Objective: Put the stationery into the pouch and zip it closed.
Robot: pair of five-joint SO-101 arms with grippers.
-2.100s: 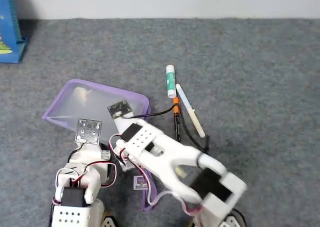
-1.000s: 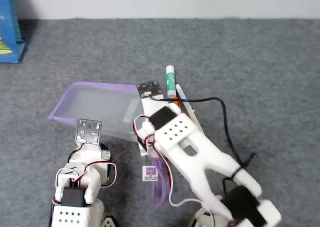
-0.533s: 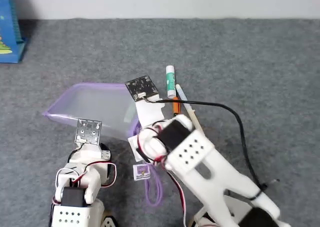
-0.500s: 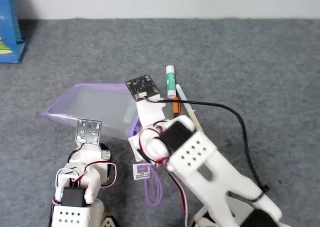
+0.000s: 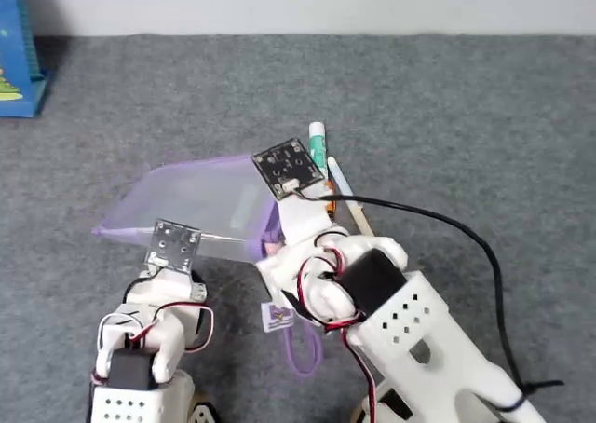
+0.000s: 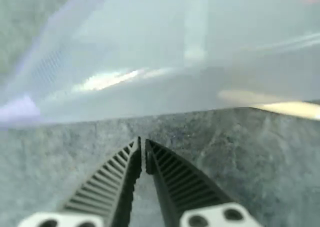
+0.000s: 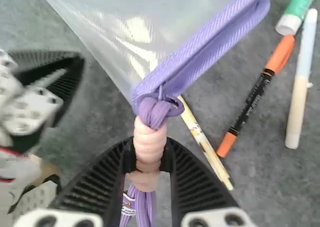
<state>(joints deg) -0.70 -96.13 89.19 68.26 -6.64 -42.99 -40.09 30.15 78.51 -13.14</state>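
Observation:
The pouch point(image 5: 200, 199) is translucent with a purple zip edge point(image 7: 205, 62) and lies tilted on the grey carpet. My right gripper point(image 7: 148, 159) is shut on the pink bead of the purple zip-pull strap point(image 7: 148, 137) at the pouch's corner. The strap's loop and tag point(image 5: 277, 316) trail toward the arm's base. Beside that corner lie a green glue stick point(image 5: 318, 146), an orange marker point(image 7: 255, 99), a white-and-cream pen point(image 7: 300, 87) and a thin wooden pencil point(image 7: 202, 137). My left gripper point(image 6: 141, 154) is shut on nothing, low over the carpet just short of the pouch's near edge point(image 6: 150, 94).
A blue box point(image 5: 19, 55) stands at the far left by the white wall point(image 5: 326, 4). A black cable point(image 5: 438, 220) arcs off the right arm. Open grey carpet point(image 5: 484, 134) stretches to the right and far side.
The right arm has risen with the strap, raising the pouch's corner. The left wrist has tilted slightly.

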